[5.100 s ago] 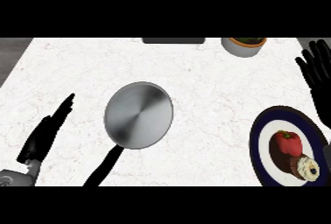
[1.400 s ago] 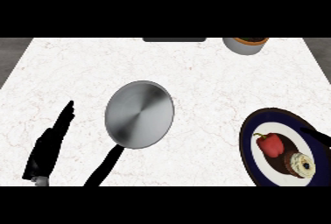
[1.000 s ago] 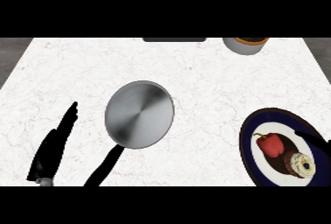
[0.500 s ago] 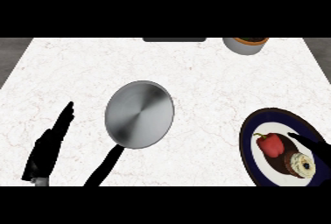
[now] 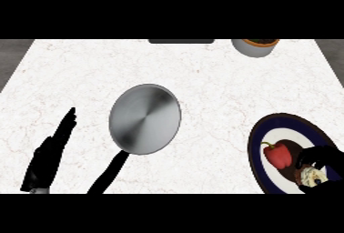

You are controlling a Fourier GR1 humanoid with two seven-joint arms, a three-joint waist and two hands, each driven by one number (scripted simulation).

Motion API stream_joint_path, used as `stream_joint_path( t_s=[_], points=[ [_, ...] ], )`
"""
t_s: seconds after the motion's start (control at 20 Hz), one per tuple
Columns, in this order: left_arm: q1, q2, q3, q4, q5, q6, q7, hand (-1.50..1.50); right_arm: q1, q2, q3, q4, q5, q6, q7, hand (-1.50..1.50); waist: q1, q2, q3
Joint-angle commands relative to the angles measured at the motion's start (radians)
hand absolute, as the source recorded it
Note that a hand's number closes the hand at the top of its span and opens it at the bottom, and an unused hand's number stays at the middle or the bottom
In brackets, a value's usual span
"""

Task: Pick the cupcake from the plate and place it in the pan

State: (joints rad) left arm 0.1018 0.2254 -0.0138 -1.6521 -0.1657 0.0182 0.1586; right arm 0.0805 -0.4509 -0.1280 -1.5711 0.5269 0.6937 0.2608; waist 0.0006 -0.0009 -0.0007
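The right hand [image 5: 326, 157] has just reached the plate [image 5: 259, 135], fingers curling round the cupcake [image 5: 310, 175], so lifting toward the pan [image 5: 144, 119] seems next.

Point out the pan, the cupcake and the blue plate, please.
pan [image 5: 144, 118]: head view, middle of its steel bottom.
cupcake [image 5: 310, 174]: head view, its pale top.
plate [image 5: 257, 136]: head view, dark blue rim, left side.

Just left of your right hand [image 5: 327, 156], the red pepper [image 5: 276, 154] lies on the plate [image 5: 257, 136]. Past the plate's rim, bare bench [image 5: 215, 91] lies open across to the pan [image 5: 144, 119]. Its handle [image 5: 111, 172] juts toward you, right of your left hand [image 5: 48, 157]. The bowl [image 5: 255, 47] stands well ahead.
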Motion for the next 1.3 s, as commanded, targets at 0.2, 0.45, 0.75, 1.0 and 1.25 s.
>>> stream_joint_path(
  t_s=[0.2,0.45,0.75,1.0,1.25],
  points=[
    [-0.060,-0.001,0.037,0.023,-0.022,-0.030,0.008,0.00,0.027,0.081,-0.025,-0.075,-0.029,0.033,0.041,1.50,-0.003,0.000,0.000],
    [-0.039,-0.018,0.032,0.034,-0.015,-0.022,0.007,0.00,0.128,0.225,0.096,-0.248,0.187,-0.185,0.231,1.50,-0.016,-0.004,-0.001],
    [-0.006,-0.027,0.018,0.029,-0.025,-0.018,-0.011,0.00,0.138,0.345,0.305,-0.441,0.541,-0.366,0.540,1.50,-0.012,-0.009,-0.003],
    [-0.031,-0.016,0.022,0.030,-0.020,-0.033,0.007,0.00,-0.027,0.299,0.430,-0.570,0.765,-0.477,0.525,1.50,0.004,-0.008,-0.002],
    [-0.031,-0.025,0.019,0.028,-0.014,-0.041,0.002,0.00,-0.208,0.396,0.649,-0.576,0.943,-0.412,0.628,1.50,0.012,-0.001,-0.001]
  ],
)
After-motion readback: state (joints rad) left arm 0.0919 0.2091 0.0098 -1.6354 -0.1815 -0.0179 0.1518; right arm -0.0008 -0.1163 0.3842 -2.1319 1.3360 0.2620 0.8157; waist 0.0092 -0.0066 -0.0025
